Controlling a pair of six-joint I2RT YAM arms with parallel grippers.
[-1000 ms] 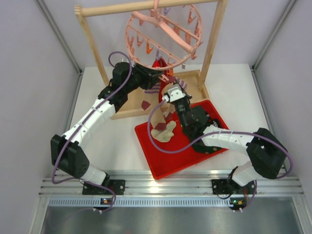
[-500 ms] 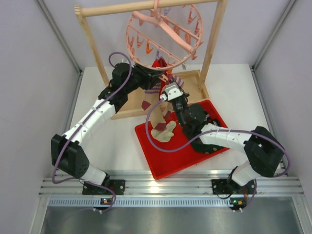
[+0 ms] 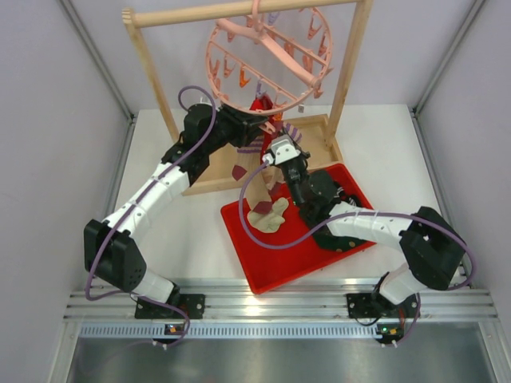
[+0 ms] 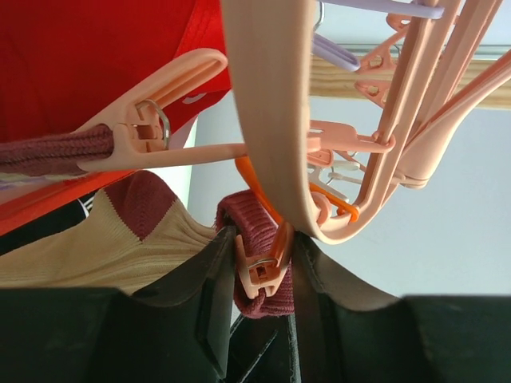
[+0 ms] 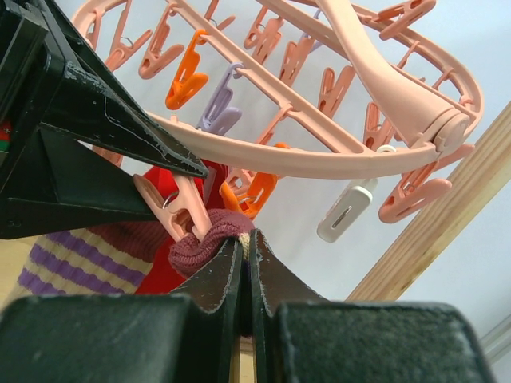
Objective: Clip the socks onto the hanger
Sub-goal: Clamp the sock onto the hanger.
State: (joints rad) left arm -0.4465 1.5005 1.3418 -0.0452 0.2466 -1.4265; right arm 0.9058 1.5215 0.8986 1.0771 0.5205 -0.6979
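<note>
The pink round hanger (image 3: pixel 214 72) hangs from the wooden rack. In the left wrist view my left gripper (image 4: pixel 259 239) is partly open around a pink-and-orange peg (image 4: pixel 263 275) under the hanger's ring (image 4: pixel 267 120). The maroon cuff (image 4: pixel 238 211) of a tan sock (image 4: pixel 104 247) sits at this peg's mouth. My right gripper (image 5: pixel 246 239) is shut on that same cuff (image 5: pixel 200 243), just below the peg (image 5: pixel 172 209). The sock's body (image 3: pixel 257 190) trails down toward the tray. A red sock (image 3: pixel 259 107) and a purple-striped one (image 5: pixel 72 263) hang clipped beside them.
The wooden rack's posts (image 3: pixel 152 72) and base board (image 3: pixel 211 177) stand round the hanger. A red tray (image 3: pixel 263 275) lies under my right arm, with dark socks (image 3: pixel 345 191) in it. Several free pegs dangle from the ring, among them a white one (image 5: pixel 345 209).
My right gripper has moved slightly up and left toward the hanger with the sock cuff. The left arm has stayed at the peg.
</note>
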